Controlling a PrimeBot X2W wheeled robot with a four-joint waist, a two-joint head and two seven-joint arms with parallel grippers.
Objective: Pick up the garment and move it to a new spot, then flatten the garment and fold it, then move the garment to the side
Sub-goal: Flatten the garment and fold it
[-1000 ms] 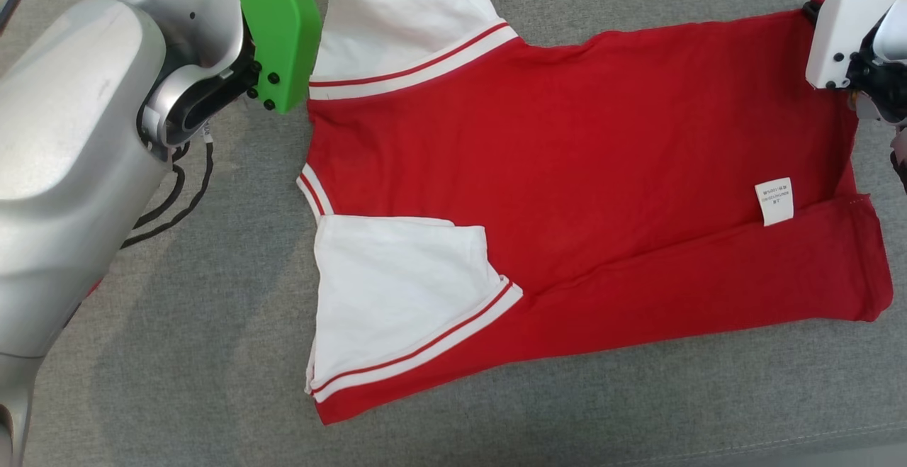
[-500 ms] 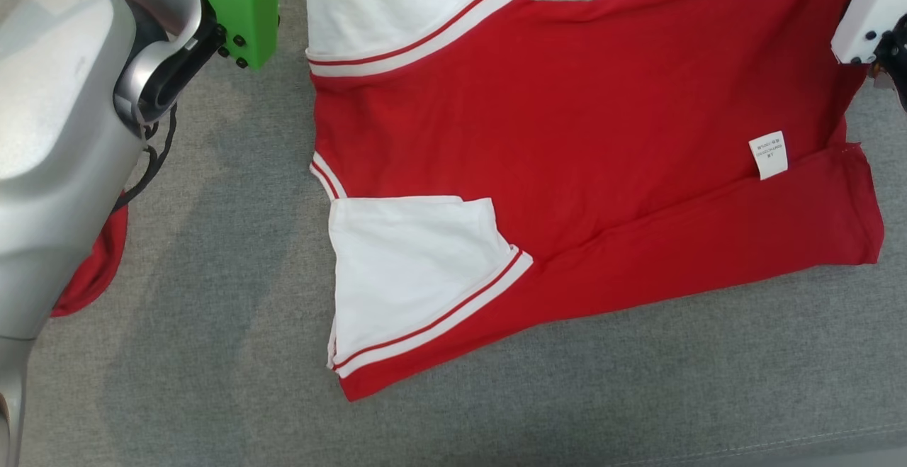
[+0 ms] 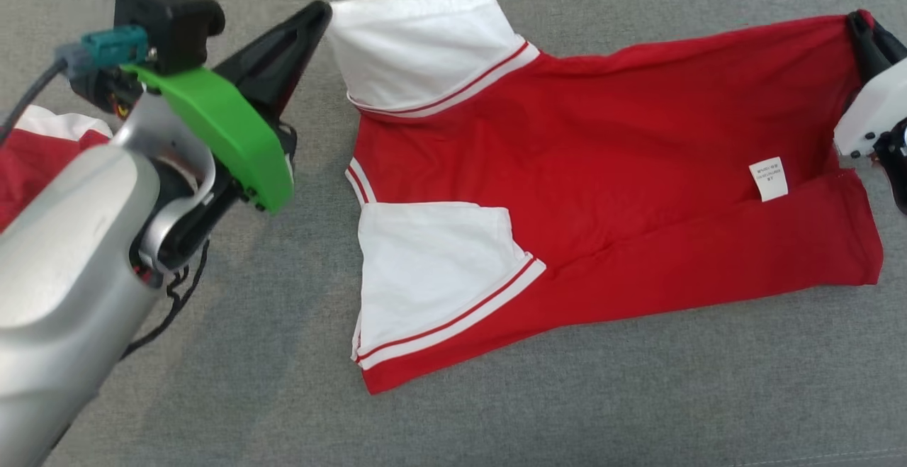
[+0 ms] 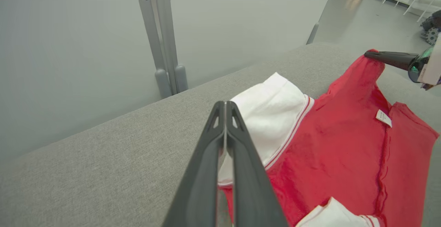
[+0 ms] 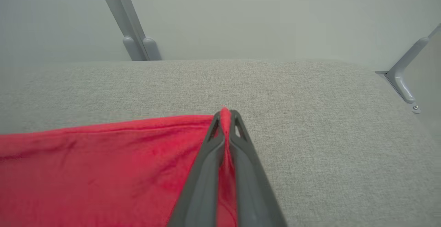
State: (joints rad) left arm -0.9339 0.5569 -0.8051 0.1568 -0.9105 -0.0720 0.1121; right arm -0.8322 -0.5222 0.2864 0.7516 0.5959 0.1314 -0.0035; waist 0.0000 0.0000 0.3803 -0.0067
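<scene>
**A:** Status?

**B:** Shirt is lying spread mid-table, neck end left, hem right. Right claw is pinching the far right hem corner, with red cloth showing between its fingers. Left claw is pressed together, its tip touching the far sleeve at the left corner. Can't tell whether any cloth is actually inside.

**A:** Risks?

**B:** If left is only grazing that sleeve, any pull is going one-sided. Right would be dragging the hem and skewing the shirt instead of flattening it. The near hem is also lying folded over the body, label showing, and dragging could be setting that crease deeper. A second garment is sitting far left beside the left arm, so a swing there risks snagging it.

**A:** Versus a second ago?

**B:** The whole head view is sitting shifted, so that's the camera moving. The shirt's lay is looking the same: near sleeve folded in, label up. The left arm is now showing its fingers at the sleeve corner; earlier they were out of frame.
</scene>
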